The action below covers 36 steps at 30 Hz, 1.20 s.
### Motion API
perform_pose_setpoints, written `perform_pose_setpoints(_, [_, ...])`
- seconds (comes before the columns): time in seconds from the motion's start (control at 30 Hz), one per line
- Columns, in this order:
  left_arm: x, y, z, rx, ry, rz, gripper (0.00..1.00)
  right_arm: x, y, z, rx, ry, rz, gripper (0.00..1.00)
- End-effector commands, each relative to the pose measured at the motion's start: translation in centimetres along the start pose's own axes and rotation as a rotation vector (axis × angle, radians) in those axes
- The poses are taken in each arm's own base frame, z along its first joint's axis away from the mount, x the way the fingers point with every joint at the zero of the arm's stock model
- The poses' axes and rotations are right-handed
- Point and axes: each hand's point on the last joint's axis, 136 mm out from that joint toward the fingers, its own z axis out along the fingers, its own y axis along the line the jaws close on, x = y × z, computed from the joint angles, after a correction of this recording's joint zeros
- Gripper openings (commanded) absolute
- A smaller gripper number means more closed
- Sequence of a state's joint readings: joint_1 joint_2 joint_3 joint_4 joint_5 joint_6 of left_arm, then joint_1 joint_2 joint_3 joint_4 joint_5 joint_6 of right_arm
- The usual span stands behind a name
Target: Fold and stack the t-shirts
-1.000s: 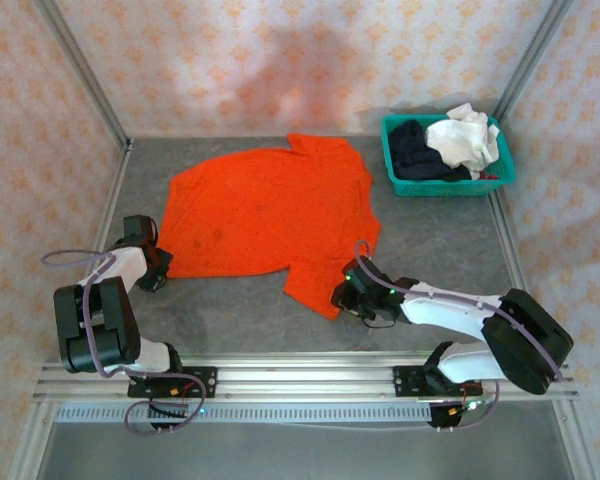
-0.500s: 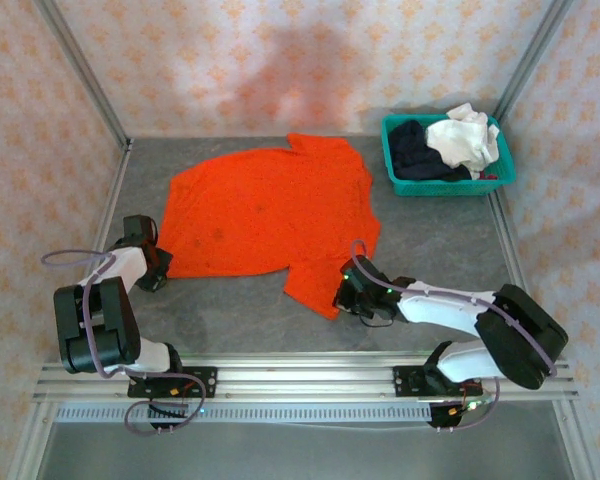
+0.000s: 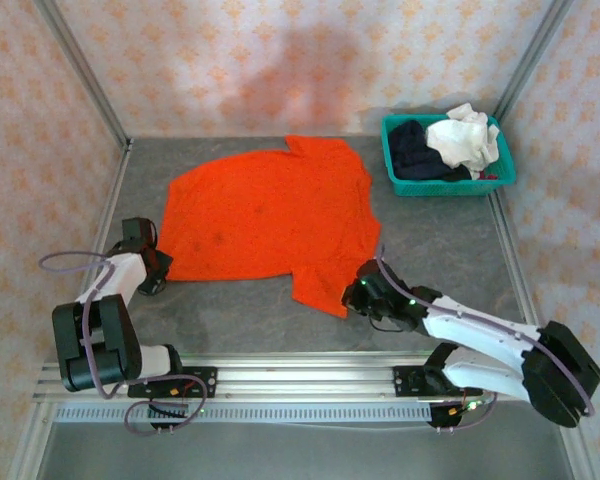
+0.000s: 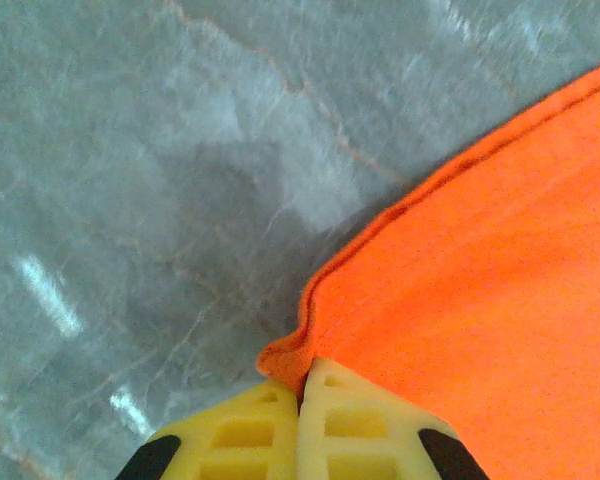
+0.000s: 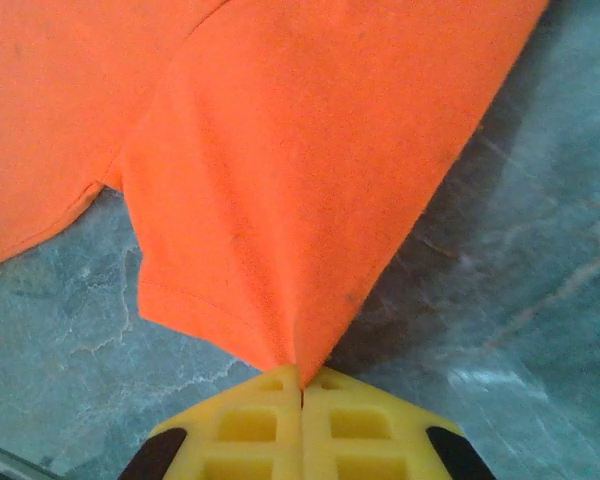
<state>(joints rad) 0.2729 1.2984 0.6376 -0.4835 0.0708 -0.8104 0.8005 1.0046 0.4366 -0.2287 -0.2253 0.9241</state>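
A large bright orange t-shirt [image 3: 265, 215] lies spread flat on the grey table. My left gripper [image 3: 156, 270] is shut on the shirt's near left hem corner [image 4: 285, 355], its yellow fingers [image 4: 340, 425] pressed together on the cloth. My right gripper [image 3: 352, 297] is shut on the tip of the near right sleeve [image 5: 300, 250], and the cloth is drawn into a taut point between its yellow fingers [image 5: 355, 425]. A white t-shirt [image 3: 465, 138] and a dark navy t-shirt [image 3: 412, 148] lie bunched in the basket.
A teal mesh basket [image 3: 450, 185] stands at the back right corner. Patterned walls with metal corner posts [image 3: 80, 72] enclose the table on three sides. A metal rail [image 3: 300, 380] carries both arm bases along the near edge. Bare grey table [image 3: 450, 245] lies to the shirt's right.
My right gripper shut on the sleeve tip and lifted it a little. The left arm stayed in place.
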Motion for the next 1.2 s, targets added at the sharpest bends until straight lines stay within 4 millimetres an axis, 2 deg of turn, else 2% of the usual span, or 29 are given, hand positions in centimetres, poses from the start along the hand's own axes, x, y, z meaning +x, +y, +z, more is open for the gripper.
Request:
perform_pose_setpoints(0.0, [1.8, 1.2, -0.8, -0.033, 0.029, 0.033, 0.00, -1.2, -0.1, -1.6, 0.048, -0.057, -0.010, 0.00])
perform_pose_setpoints(0.2, [0.7, 0.0, -2.7, 0.005, -0.016, 0.017, 0.00, -4.0, 4.5, -3.0, -0.004, -0.109, -0.091, 0.00])
perform_pose_setpoints(0.37, [-0.7, -0.7, -3.6, 0.013, -0.061, -0.013, 0.00, -6.3, 7.2, -2.8, -0.042, -0.154, -0.121, 0.00])
perform_pose_setpoints(0.77, [-3.0, -2.7, -3.3, 0.039, -0.061, -0.100, 0.00, -11.3, 8.4, -1.0, -0.011, -0.153, -0.099, 0.00])
perform_pose_setpoints(0.97, [-3.9, -2.9, -3.0, 0.052, -0.046, -0.156, 0.00, -13.3, 9.0, -1.4, -0.057, -0.161, -0.079, 0.01])
perform_pose_setpoints(1.17, [-4.4, -4.3, -2.7, 0.065, -0.013, -0.157, 0.00, -14.5, 9.7, -1.9, -0.082, -0.174, -0.087, 0.00])
